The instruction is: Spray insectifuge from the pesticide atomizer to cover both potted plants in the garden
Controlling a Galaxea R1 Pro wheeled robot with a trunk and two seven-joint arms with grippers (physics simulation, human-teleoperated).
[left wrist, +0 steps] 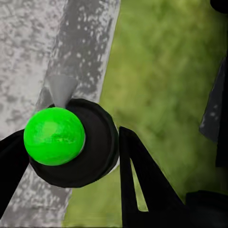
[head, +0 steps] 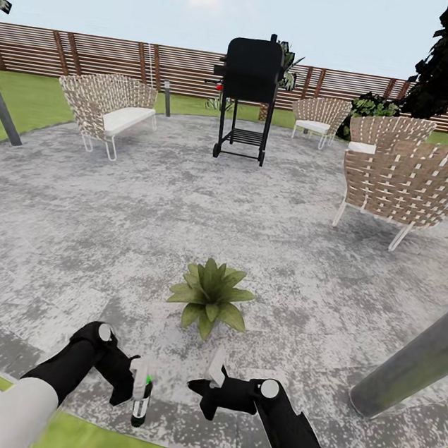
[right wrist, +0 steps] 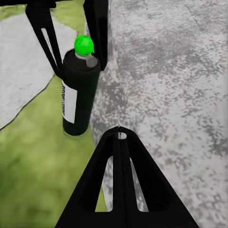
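At the far left of the head view a grey post lamp (head: 3, 113) is seen leaning at the lawn's edge, and a woven loveseat (head: 108, 109) with a white cushion is set on the round gravel patio (head: 110, 222). Lower down, the left hand (head: 135, 388) is closed around the pesticide atomizer (head: 141, 399), which is held upright above the patio's rim where gravel meets grass. In the left wrist view the bottle's dark cap and a bright green ball (left wrist: 54, 136) on top are seen between the black fingers (left wrist: 142, 185). Ahead of both hands, one potted plant (head: 209, 296) is standing on the gravel, well apart from them. Behind it a black grill (head: 248, 92) is placed before the slatted fence (head: 98, 57). The right hand (head: 210, 386) is held just beside the bottle, its fingers pressed together and empty. Three woven chairs (head: 401, 179) are seen at the right.
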